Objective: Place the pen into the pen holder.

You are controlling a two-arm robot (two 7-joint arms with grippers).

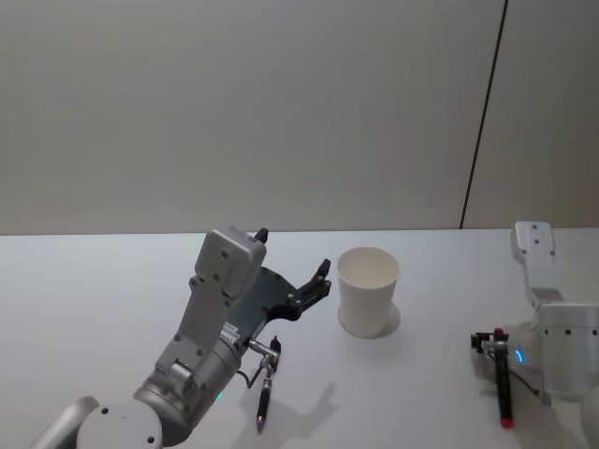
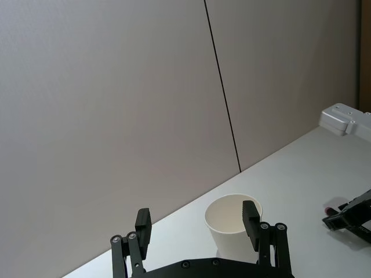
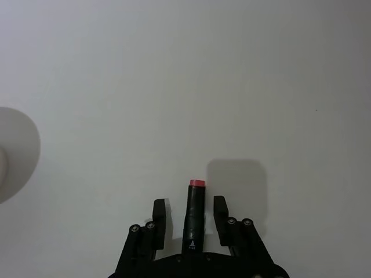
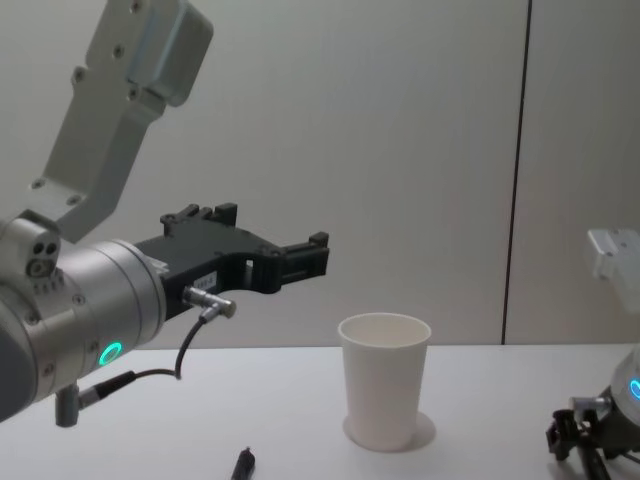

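White paper cup (image 1: 368, 292) stands upright on the white worktop (image 1: 94, 281), approx. centre, mouth up. L arm (image 1: 201, 327) reaches in from the lower left. L tool (image 1: 293, 254) hangs above the worktop just left of the cup, fingers spread wide, not touching it. Below that arm a dark pen (image 1: 264, 398) lies on the worktop, close to the robot. R tool (image 1: 486, 344) sits low near the right edge, well apart from the cup, w/ a black red-tipped pen (image 1: 503, 382) running from it toward the robot. Behind: plain wall (image 1: 234, 112) w/ one dark vertical seam (image 1: 484, 117).
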